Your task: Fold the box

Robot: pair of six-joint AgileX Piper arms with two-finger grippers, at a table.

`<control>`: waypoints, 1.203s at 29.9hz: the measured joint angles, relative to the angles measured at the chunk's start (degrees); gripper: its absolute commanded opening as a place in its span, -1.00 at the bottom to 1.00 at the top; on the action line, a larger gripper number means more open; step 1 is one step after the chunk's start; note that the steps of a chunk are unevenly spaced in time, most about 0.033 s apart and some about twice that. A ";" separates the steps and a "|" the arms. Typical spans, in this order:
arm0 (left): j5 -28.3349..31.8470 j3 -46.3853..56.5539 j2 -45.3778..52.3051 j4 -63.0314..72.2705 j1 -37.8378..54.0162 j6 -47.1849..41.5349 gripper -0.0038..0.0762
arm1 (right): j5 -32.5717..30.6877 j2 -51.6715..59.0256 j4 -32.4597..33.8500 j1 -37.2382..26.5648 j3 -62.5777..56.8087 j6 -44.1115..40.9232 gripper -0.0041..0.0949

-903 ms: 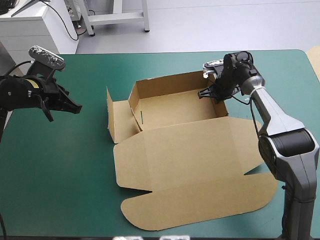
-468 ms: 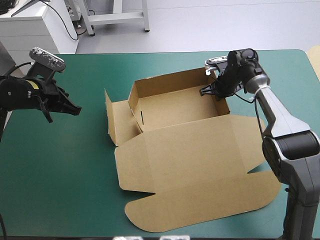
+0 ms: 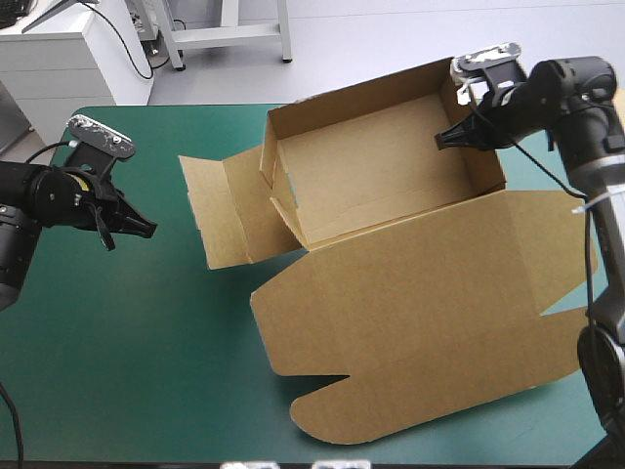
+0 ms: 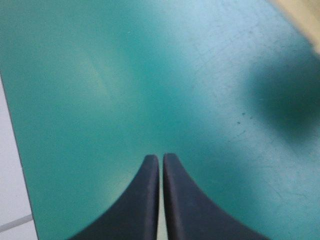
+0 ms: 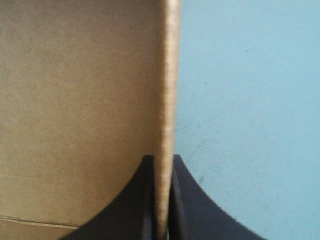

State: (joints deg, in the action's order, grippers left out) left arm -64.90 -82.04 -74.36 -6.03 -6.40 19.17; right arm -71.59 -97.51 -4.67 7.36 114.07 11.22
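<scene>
The right gripper (image 3: 446, 138) is clenched on the top edge of the box's (image 3: 391, 186) right wall (image 3: 485, 171) — the brown board is pinched in it. The box, an open tray, is over the far middle of the teal-green cover (image 3: 146, 342) and seems raised from it on that side. Its long axis runs left to right, and the lid (image 3: 410, 303) spreads toward the near edge. The left flap (image 3: 210, 215) lies open and points toward the left gripper (image 3: 145, 229) — pressed shut on nothing and well apart from it. That arm is the nearer one for this flap.
</scene>
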 measured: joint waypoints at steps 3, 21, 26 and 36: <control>2.48 2.07 -0.07 -2.24 0.31 -2.22 -0.88 | 0.00 3.24 -1.21 -2.80 -1.08 1.05 -0.96; 5.01 4.76 -13.26 48.01 19.48 22.76 -0.86 | 0.00 8.63 -10.67 -9.48 -7.42 4.59 -0.96; 1.88 5.80 -18.94 61.03 19.48 29.06 -0.88 | 0.00 8.68 -11.91 -9.48 -7.42 4.59 -0.96; 0.20 5.86 -24.76 69.67 12.27 35.98 -0.92 | 0.00 8.67 -15.60 -9.48 -7.42 5.23 -0.96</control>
State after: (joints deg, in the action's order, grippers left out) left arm -64.70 -76.17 -99.12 63.64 5.87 55.15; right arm -71.59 -88.84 -20.27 -2.12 106.65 16.45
